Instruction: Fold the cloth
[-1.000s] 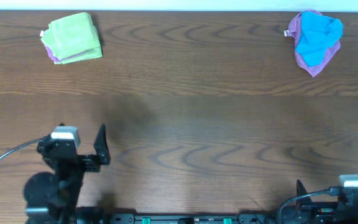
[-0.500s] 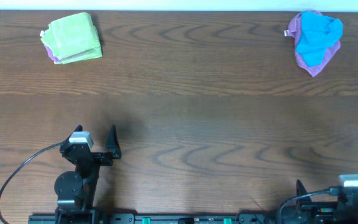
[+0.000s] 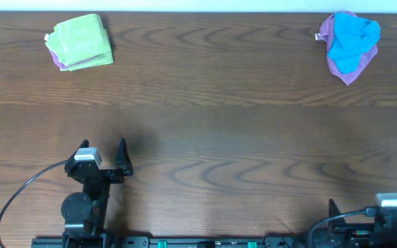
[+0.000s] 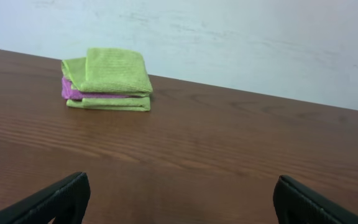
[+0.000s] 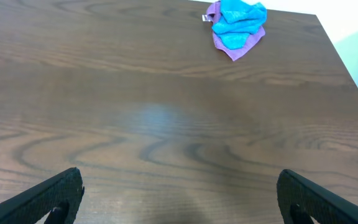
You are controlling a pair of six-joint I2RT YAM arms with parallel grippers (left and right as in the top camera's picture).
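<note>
The cloth [image 3: 81, 38] is the light lime-green towel lying folded on top of a small stack at the table's far left; in the left wrist view the cloth [image 4: 115, 70] rests on a purple layer and a green layer beneath. My left gripper [image 3: 103, 146] hovers near the front left, far from the stack, open and holding nothing; its view shows the left gripper [image 4: 180, 183] over bare wood. My right gripper [image 3: 360, 205] sits at the front right corner, and in its own view the right gripper [image 5: 179, 177] is open and holding nothing.
A crumpled blue cloth on a purple one [image 3: 350, 43] lies at the far right corner, also seen as the blue and purple pile [image 5: 236, 23] in the right wrist view. The table's right edge [image 5: 347, 68] runs close by it. A pale wall backs the table.
The left arm has swung to the right and turned toward the stack, settling with only a slight shift in the last half second. The right arm and the cloths have not moved.
</note>
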